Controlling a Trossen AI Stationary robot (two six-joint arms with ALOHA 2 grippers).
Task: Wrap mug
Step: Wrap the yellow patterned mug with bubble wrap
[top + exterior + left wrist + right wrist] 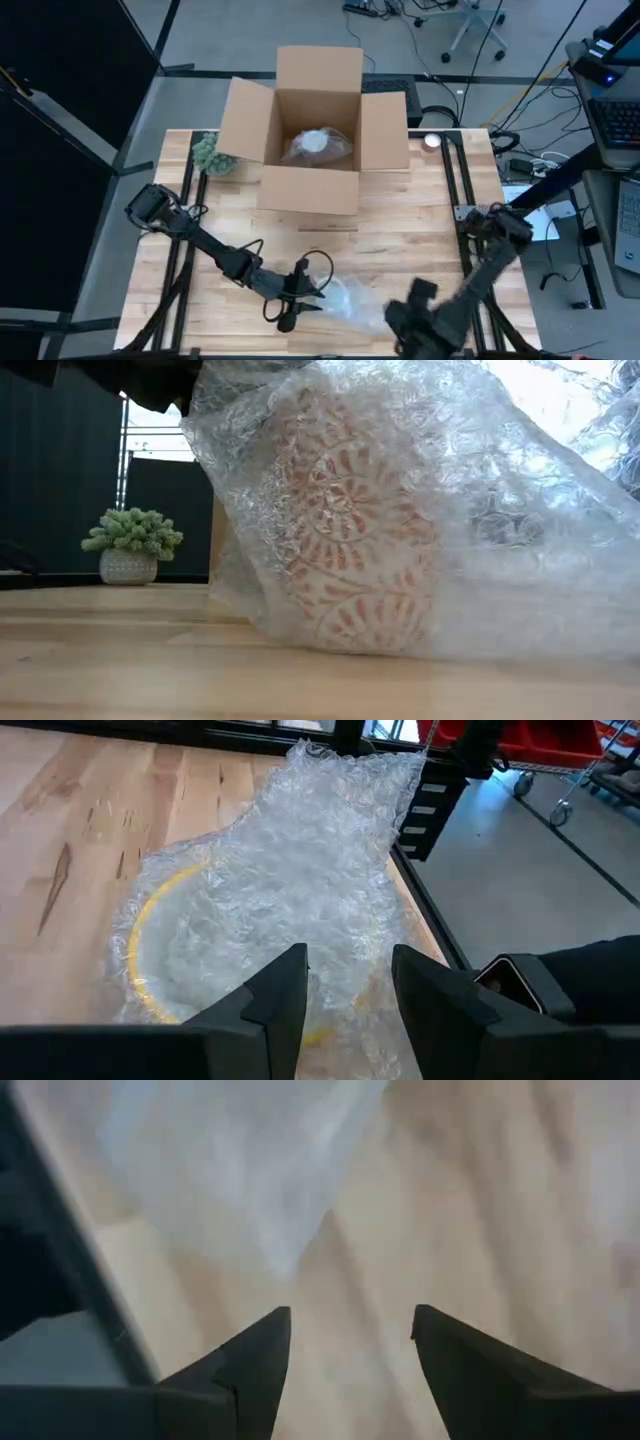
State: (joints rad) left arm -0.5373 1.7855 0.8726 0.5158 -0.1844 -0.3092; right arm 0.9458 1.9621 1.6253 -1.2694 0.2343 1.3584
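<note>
While wrapping proceeds: mug [360, 540] on bench [400, 230], front edge, inside bubble wrap [300, 890].
Left claw [345, 985]: parted, over wrap, gripping nothing.
Right claw [350, 1335]: open, empty, beside wrap.
Next: pinch loose flap, fold over.

Two dark jointed arms, looping black cables, black wedge-shaped jaws
</note>
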